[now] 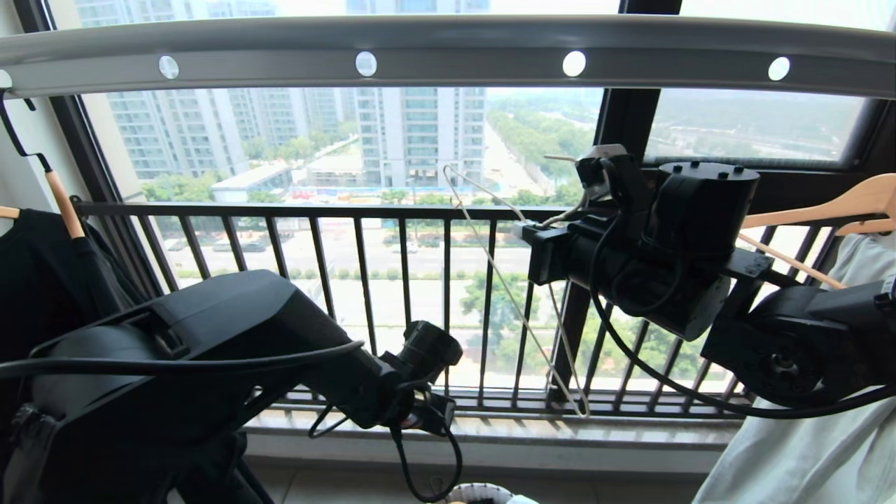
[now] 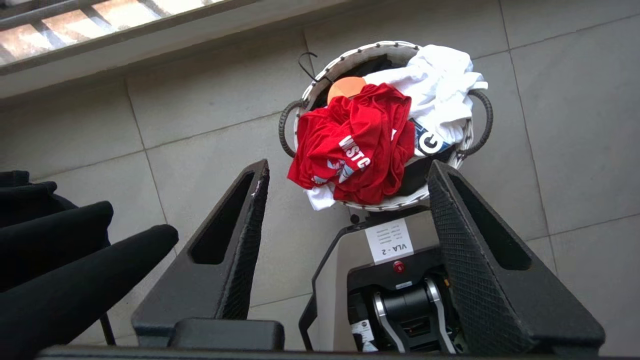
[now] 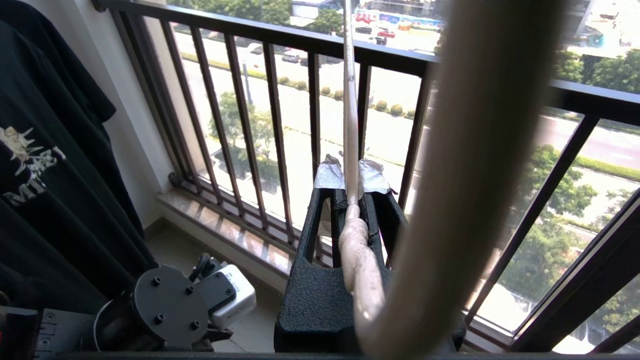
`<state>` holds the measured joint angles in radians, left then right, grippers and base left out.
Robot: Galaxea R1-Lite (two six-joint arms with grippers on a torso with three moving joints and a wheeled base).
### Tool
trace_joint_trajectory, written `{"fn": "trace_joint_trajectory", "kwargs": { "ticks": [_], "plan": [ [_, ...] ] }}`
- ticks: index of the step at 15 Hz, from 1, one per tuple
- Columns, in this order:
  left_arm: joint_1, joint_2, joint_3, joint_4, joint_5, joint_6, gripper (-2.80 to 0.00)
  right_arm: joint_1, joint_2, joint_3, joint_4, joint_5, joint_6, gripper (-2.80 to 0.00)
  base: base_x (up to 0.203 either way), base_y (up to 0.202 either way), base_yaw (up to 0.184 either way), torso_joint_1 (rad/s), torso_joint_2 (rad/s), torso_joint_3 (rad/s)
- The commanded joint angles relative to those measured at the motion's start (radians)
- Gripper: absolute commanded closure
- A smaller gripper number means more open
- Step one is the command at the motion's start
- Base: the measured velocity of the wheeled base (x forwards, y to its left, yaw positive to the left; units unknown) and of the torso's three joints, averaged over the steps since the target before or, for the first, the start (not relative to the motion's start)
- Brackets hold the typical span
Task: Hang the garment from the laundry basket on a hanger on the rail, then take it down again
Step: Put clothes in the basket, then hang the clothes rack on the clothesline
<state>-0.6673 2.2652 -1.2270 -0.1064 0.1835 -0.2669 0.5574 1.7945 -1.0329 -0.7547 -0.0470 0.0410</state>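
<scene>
The red garment [image 2: 355, 145] lies crumpled on top of the pile in the laundry basket [image 2: 395, 202] on the tiled floor. My left gripper [image 2: 348, 167] hangs open above it, pointing down, apart from the cloth and holding nothing. The left arm [image 1: 280, 329] reaches low at the left. My right gripper [image 3: 352, 175] is shut on the neck of the thin white wire hanger [image 3: 350, 100], held up before the window. The hanger [image 1: 504, 287] hangs tilted below the grey rail [image 1: 448, 52], off the bar, with no cloth on it.
A white garment [image 2: 435, 85] shares the basket. My own base [image 2: 390, 280] stands right beside the basket. A black shirt [image 1: 42, 280] hangs at the left, and a wooden hanger [image 1: 840, 203] carrying pale cloth [image 1: 805, 448] at the right. The dark window railing [image 1: 350, 210] is close ahead.
</scene>
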Motion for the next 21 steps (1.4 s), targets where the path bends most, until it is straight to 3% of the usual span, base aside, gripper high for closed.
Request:
{"fn": "trace_joint_trajectory", "kwargs": {
  "ticks": [1,5,8,14,21],
  "plan": [
    [0.0,-0.162,0.021,0.041,0.003,0.016,0.0,0.005,-0.026,0.034,-0.006,0.001,-0.055,0.0,0.0,0.0,0.0,0.0,0.0,0.0],
    [0.0,-0.437,0.025,0.205,0.004,0.03,0.0,0.032,-0.078,0.088,-0.006,-0.002,-0.143,0.0,0.0,0.0,0.0,0.0,0.0,0.0],
    [0.0,-0.595,0.001,0.324,0.004,0.032,0.0,0.036,-0.081,0.079,-0.069,-0.04,-0.153,0.0,0.0,0.0,0.0,0.0,0.0,0.0],
    [0.008,-0.731,-0.02,0.37,0.025,0.031,0.0,0.038,-0.069,0.03,-0.112,-0.144,-0.153,0.0,0.0,0.0,0.0,0.0,0.0,0.0],
    [0.023,-0.805,-0.016,0.382,0.027,0.054,0.0,0.029,-0.05,-0.112,-0.042,-0.151,-0.182,0.0,0.0,0.0,0.0,0.0,0.0,0.0]
  ]
}}
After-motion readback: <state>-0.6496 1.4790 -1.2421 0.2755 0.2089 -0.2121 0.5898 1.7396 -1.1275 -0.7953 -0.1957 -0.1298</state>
